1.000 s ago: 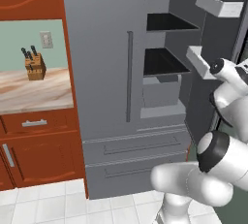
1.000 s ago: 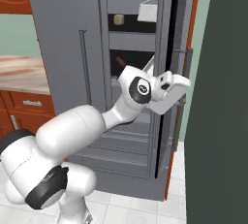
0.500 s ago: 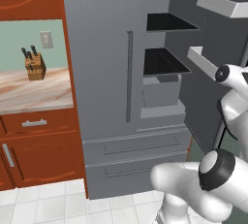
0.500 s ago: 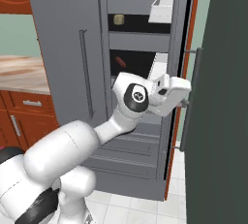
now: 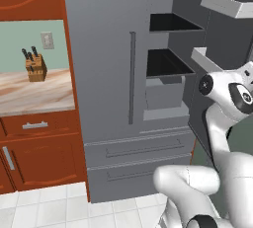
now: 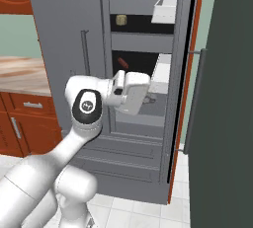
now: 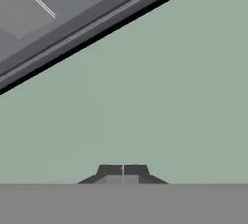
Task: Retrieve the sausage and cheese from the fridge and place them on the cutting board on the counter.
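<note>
From my seat the fridge [image 5: 113, 74] has its right door swung open and its left door shut. In the right base view the cheese [image 6: 120, 19] sits on the upper dark shelf, at the back left. The sausage [image 6: 123, 63] lies on the shelf below it, tilted, just above the white hand. Neither is touched by anything. Pale bins [image 6: 165, 7] hang on the inside of the open door [image 6: 222, 123], one high and one lower down.

The fingers [image 7: 123, 170] are pressed together with nothing between them; in the hand view they face a plain green wall, with the grey edge of the door slanting across the top left. The hand itself is at the height of the lower shelf, in front of the open compartment.

To the left, the marbled surface [image 5: 34, 91] carries a knife block [image 5: 35, 66] against the green wall, above red-brown cabinets [image 5: 39, 158].
</note>
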{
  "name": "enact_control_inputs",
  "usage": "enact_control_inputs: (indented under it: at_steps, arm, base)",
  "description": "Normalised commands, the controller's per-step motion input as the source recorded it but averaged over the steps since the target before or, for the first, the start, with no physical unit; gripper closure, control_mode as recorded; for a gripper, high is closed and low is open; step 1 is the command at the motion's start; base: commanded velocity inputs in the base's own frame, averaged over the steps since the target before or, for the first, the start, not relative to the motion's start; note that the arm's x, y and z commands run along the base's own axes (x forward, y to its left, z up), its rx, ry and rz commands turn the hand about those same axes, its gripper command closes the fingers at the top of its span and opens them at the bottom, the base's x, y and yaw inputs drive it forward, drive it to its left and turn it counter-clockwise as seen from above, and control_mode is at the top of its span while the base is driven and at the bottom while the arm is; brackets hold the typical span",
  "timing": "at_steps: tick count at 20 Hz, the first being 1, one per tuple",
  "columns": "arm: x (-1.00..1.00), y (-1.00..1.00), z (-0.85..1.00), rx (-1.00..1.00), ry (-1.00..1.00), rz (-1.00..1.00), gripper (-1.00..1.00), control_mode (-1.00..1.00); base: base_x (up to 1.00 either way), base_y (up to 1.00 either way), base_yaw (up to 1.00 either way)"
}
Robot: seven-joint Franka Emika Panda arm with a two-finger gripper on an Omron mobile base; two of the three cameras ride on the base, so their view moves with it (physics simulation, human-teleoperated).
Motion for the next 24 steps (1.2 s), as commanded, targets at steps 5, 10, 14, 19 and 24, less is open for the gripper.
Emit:
enact_control_inputs:
  at_steps: [5, 10, 14, 19, 24]
  arm:
    - [0.0, 1.0, 0.0, -0.08, -0.08, 0.06, 1.0, -1.0]
    - [0.19, 1.0, 0.04, 0.18, -0.14, 0.09, 1.0, -1.0]
    - [0.27, 0.95, 0.46, 0.21, -0.01, 0.03, 1.0, -1.0]
    - [0.45, 0.78, 0.37, 0.02, 0.02, 0.12, 1.0, -1.0]
    - [0.32, 0.71, -0.07, 0.0, 0.11, 0.22, -1.0, -1.0]
  base:
    - [0.0, 0.0, 0.0]
    - [0.0, 0.0, 0.0]
    - [0.0, 0.0, 0.0]
    - [0.0, 0.0, 0.0]
    - [0.0, 0.0, 0.0]
